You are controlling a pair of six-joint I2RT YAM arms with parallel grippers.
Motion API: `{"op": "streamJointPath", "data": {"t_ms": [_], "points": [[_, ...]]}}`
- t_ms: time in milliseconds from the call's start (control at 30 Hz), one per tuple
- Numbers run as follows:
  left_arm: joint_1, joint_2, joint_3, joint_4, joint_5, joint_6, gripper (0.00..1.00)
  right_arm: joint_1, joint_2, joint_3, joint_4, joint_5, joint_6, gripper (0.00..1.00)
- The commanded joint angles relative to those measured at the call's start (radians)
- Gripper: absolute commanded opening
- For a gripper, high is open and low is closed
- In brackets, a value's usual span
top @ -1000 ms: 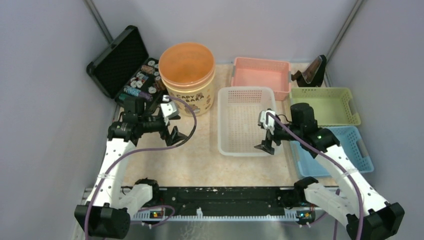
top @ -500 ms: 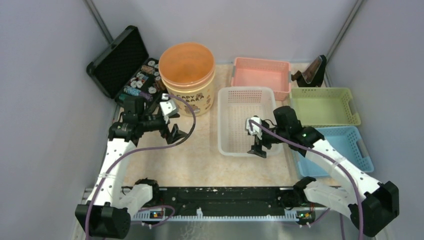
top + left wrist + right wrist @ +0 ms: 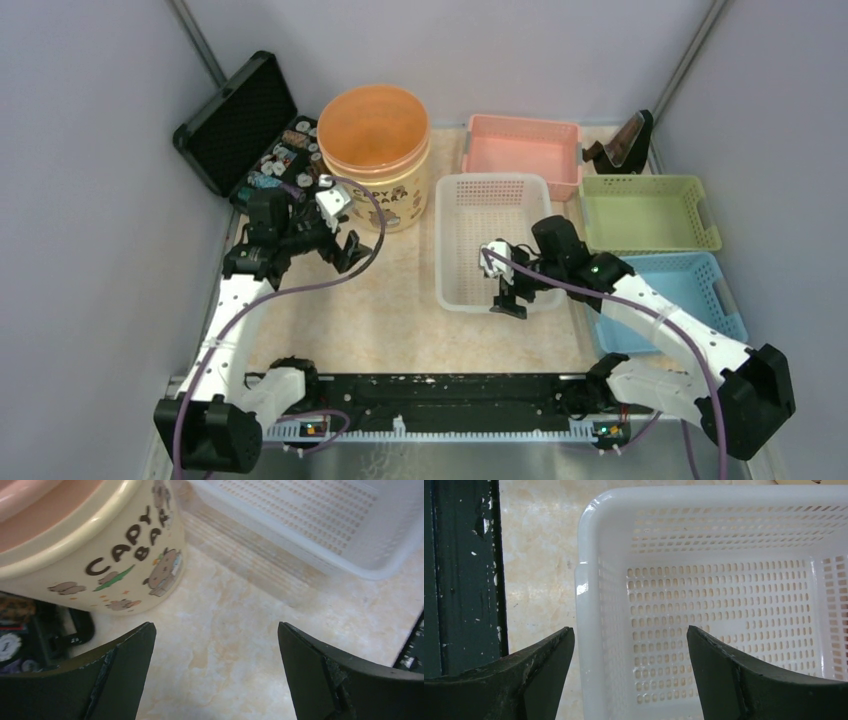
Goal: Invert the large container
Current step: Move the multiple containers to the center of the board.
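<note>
The large container is a white perforated basket [image 3: 446, 240], upright at the table's middle; the right wrist view shows its near corner [image 3: 589, 600]. My right gripper [image 3: 506, 297] is open over the basket's near wall, one finger outside it and one inside, with gaps on both sides [image 3: 630, 628]. My left gripper [image 3: 338, 250] is wide open and holds nothing [image 3: 215, 626]. It hangs over bare tabletop left of the basket [image 3: 320, 535], just in front of the cream jar.
A cream jar with an orange lid [image 3: 375, 150] stands at the back left [image 3: 100, 555], beside an open black case [image 3: 240, 125]. Pink [image 3: 522, 150], green [image 3: 645, 212] and blue [image 3: 715, 300] baskets lie to the right. A black rail [image 3: 464, 570] runs along the near edge.
My right gripper has moved left and nearer along the white basket to straddle its near wall, its jaws narrowing a little. My left gripper has moved back towards the jar.
</note>
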Motion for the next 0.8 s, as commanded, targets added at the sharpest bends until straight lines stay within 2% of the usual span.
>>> {"op": "streamJointPath", "data": {"t_ms": [0,133,233,433,600,767], "points": [[0.007,0.031,-0.011,0.212,-0.173,-0.074,0.99,0.014,0.013,-0.017,0.031,-0.005,-0.012,0.83],[0.007,0.094,-0.041,0.365,-0.275,-0.062,0.99,0.016,0.009,-0.022,0.041,0.010,-0.012,0.83],[0.007,0.189,-0.010,0.411,-0.318,-0.085,0.95,0.017,0.001,-0.023,0.044,0.016,-0.012,0.83],[0.007,0.357,0.044,0.495,-0.356,-0.156,0.82,0.017,-0.010,-0.025,0.050,0.012,-0.008,0.84],[0.005,0.423,0.036,0.616,-0.319,-0.177,0.63,0.016,-0.012,-0.006,0.040,0.007,0.003,0.85],[-0.004,0.470,0.045,0.700,-0.330,-0.228,0.61,0.016,-0.013,0.001,0.035,0.025,0.004,0.86]]}}
